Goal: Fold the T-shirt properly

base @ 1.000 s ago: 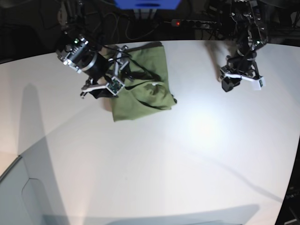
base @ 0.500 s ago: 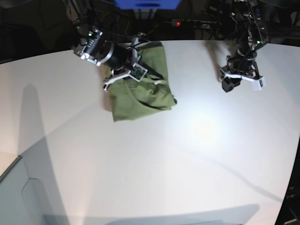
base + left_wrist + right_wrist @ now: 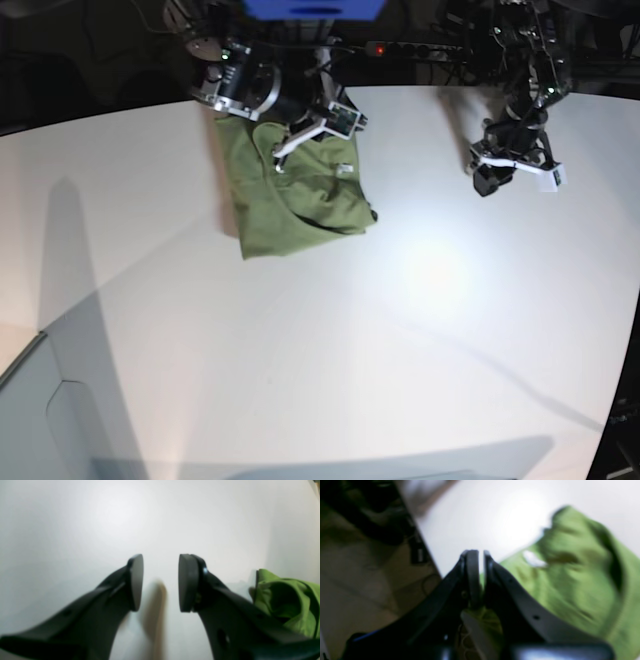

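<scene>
The olive-green T-shirt (image 3: 300, 205) lies bunched and partly folded at the back of the white table (image 3: 400, 350). My right gripper (image 3: 312, 128) is over the shirt's far edge, close to the table's back edge. In the right wrist view the gripper (image 3: 476, 555) is shut on a fold of the T-shirt (image 3: 570, 580), whose small white tag (image 3: 533, 558) shows just beyond the jaws. My left gripper (image 3: 487, 180) is far right of the shirt. In the left wrist view it (image 3: 160, 582) is open and empty over bare table, with the T-shirt (image 3: 287, 602) at the right edge.
A power strip with a red light (image 3: 400, 47) and cables lie beyond the table's back edge. A blue object (image 3: 315, 8) is at the top of the base view. A grey surface (image 3: 40, 420) adjoins the front left corner.
My right gripper has moved from the shirt's left side toward the back and right. The left arm has not moved.
</scene>
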Controlling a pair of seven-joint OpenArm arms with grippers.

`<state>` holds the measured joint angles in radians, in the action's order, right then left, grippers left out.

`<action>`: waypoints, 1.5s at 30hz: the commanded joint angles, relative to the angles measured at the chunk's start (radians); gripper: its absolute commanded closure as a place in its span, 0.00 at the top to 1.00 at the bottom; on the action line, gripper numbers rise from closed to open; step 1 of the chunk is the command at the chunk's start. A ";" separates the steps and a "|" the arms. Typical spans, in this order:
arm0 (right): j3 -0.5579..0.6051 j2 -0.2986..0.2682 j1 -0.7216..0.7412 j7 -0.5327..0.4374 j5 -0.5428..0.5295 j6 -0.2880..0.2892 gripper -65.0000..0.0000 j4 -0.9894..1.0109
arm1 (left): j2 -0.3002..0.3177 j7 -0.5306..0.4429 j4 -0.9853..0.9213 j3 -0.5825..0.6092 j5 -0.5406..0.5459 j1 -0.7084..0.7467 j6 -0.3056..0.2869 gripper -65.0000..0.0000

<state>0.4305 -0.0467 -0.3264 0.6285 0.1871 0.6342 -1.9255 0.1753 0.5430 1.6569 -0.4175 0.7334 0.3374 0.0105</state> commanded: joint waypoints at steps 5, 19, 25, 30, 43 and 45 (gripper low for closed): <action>0.067 0.006 0.046 -0.011 -0.011 0.003 0.01 0.084 | 0.014 -0.018 0.039 -0.007 0.012 -0.004 -0.010 0.35; -0.066 -0.025 0.052 -0.009 -0.013 0.002 0.07 -0.025 | 0.007 -0.016 0.121 0.039 0.012 -0.022 -0.010 0.62; -0.210 -0.025 0.046 -0.019 -0.014 0.003 0.34 -0.041 | 0.005 -0.025 0.141 0.199 0.012 -0.091 -0.010 0.66; -0.270 -0.025 0.045 -0.019 -0.014 0.003 0.37 -0.055 | -0.033 -0.027 0.107 0.335 0.010 -0.160 -0.010 0.66; -0.293 -0.025 0.049 -0.014 -0.011 0.003 0.37 -0.052 | -0.104 -0.027 0.013 0.375 0.012 -0.159 -0.010 0.66; -0.293 -0.025 0.051 -0.014 -0.011 0.003 0.37 -0.050 | -0.105 -0.027 -0.014 0.375 0.012 -0.160 -0.010 0.66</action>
<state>0.1383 -0.0742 -0.2806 0.6350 0.1871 0.6338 -1.9598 0.0692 0.5335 1.6257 -0.0418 0.7307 0.1860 0.0113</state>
